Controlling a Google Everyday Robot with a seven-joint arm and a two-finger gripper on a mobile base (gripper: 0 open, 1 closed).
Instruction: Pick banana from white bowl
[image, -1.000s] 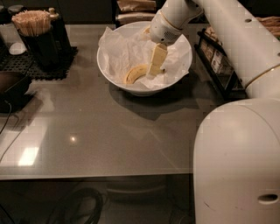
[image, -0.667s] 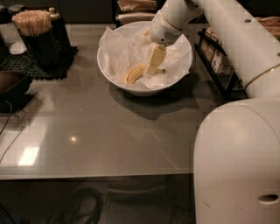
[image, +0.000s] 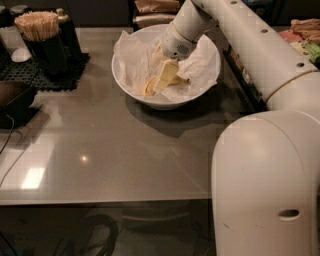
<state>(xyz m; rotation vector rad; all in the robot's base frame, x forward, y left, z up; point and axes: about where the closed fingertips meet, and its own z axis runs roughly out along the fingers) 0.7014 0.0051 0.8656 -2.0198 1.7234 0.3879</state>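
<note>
pincer (image: 161, 84) is down inside the white bowl (image: 119, 75), low over the paper lining, angled down and to the left. It overlaps the banana (image: 149, 89) from this angle. Grip state: part open; cannot tell whether it is closing, that is not visible here.

banana: in the bowl, on the near-left part of its floor, lying on crumpled white paper (image: 131, 52). One yellow end pokes out left of the pincer. A smaller yellow-brown bit shows just right of it. The middle is hidden behind the pincer.

bowl: stands upright on the grey glossy table (image: 100, 150), far centre. The paper sticks up past the rim on the left and right sides.

arm (image: 250, 40): white, comes in from the far right. Its wrist (image: 182, 32) leans over the far rim of the bowl. The robot's white body (image: 265, 185) fills the near right.

far left: a dark cup (image: 47, 55) packed with thin wooden sticks (image: 36, 25) stands on a black mesh mat (image: 25, 77), well apart from the bowl. Nearer, at the left edge, there is a dark object (image: 15, 100); cannot tell what it is.

right of the bowl: a dark rack (image: 247, 82) sits behind the arm, with coloured packets (image: 305, 40) at the far right.

cables (image: 100, 232) lie on the floor below the near table edge.
</note>
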